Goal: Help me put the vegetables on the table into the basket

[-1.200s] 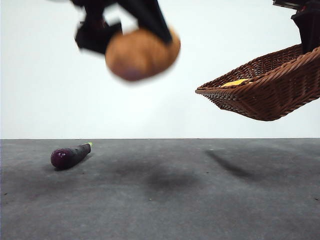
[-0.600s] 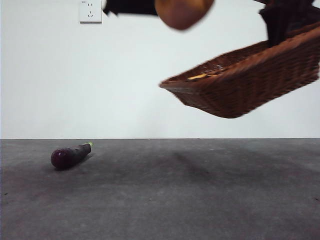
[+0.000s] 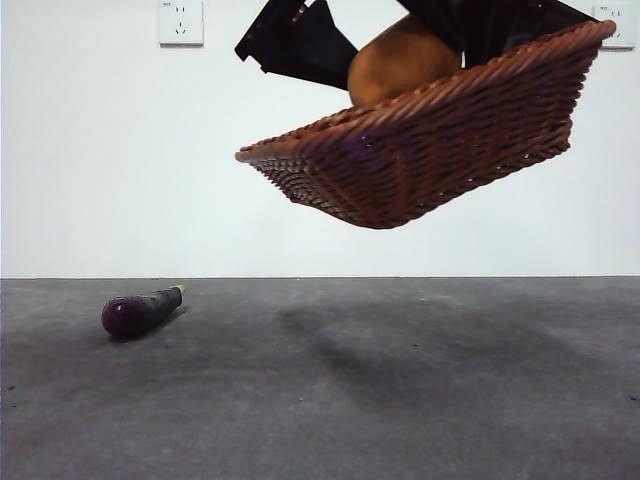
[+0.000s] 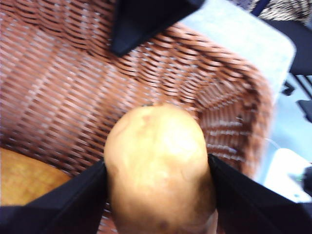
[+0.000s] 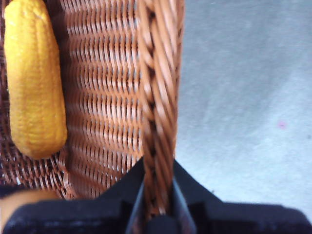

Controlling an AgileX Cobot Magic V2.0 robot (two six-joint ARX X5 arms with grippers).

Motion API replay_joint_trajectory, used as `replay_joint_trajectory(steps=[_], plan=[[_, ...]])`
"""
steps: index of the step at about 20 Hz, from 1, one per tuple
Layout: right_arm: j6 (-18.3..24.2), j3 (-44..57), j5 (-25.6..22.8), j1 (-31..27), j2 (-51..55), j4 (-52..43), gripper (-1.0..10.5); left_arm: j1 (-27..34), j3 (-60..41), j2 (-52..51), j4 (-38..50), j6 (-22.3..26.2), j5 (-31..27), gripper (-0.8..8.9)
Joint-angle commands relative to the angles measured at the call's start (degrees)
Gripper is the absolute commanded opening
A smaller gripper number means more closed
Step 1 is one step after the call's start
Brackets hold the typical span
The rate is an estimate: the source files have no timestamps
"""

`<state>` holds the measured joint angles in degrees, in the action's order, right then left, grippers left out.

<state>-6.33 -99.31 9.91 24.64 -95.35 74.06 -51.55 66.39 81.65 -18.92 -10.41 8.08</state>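
Front view has the basket (image 3: pixel 430 150) hanging in the air well above the bench (image 3: pixel 400 400), tilted so that one end sits lower than the other, its braided rim slanting upward. Behind that rim the tan potato (image 3: pixel 400 62) shows its upper half, with black arm parts above it and to either side. On the bench, well apart from the basket, the dark-purple eggplant (image 3: pixel 138 311) lies on its side with its green stem pointing away from the camera. Left wrist view shows the left pincer (image 4: pixel 158 195) clamped on the potato (image 4: pixel 158 170), one black jaw pressed to each flank, and the potato held over the woven inside of the basket (image 4: pixel 63 97). Right wrist view shows the right pincer (image 5: pixel 158 207) closed on the basket's rim (image 5: pixel 158 97), the braid running up between its two jaws; it carries the basket clear of the grey bench (image 5: pixel 243 97) below. Inside the basket, near the wall, lies the yellow vegetable (image 5: pixel 34 83), lengthwise on the weave. A white wall socket (image 3: pixel 180 22) sits high on the wall behind.
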Motion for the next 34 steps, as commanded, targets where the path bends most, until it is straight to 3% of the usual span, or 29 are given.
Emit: replay_joint_trajectory(steps=[1,5,8,11,13,16,21,27,34], plan=[[-1.2,0.31,0.66,0.57,-0.13,-0.52,-0.1,-0.09,-0.2,0.35,0.2,-0.48,-0.22,5.75],[-1.18,0.31,0.72,0.46,-0.13,-0.22,-0.1,0.68,0.2,0.31,-0.15,-0.26,-0.44,5.74],[-0.63,0.31,-1.95,-1.36,-0.13,1.09,-0.1,3.5,5.66,-0.07,-8.22,0.83,-2.01,5.69],[0.48,0.31,-2.45,-4.68,-0.13,1.66,-0.1,7.8,12.72,-0.22,-20.17,4.33,-14.93,5.66],[1.38,0.31,-2.45,-6.97,-0.13,2.19,-0.1,12.35,13.14,-0.13,-23.74,6.19,-21.35,5.66],[2.51,0.31,-2.43,-9.46,-0.13,2.64,-0.1,22.84,13.14,2.56,-26.4,6.12,-18.99,5.66],[3.02,0.31,-2.45,-9.77,-0.13,2.58,-0.1,34.56,13.14,11.43,-26.01,6.16,-8.37,5.66],[2.99,0.31,-2.47,-9.77,-0.13,2.54,-0.1,38.4,13.14,23.37,-21.35,6.8,-6.12,5.66],[2.95,0.31,-2.45,-9.77,-0.13,2.36,-0.1,38.86,13.14,30.27,-19.04,7.21,-6.14,5.65]])
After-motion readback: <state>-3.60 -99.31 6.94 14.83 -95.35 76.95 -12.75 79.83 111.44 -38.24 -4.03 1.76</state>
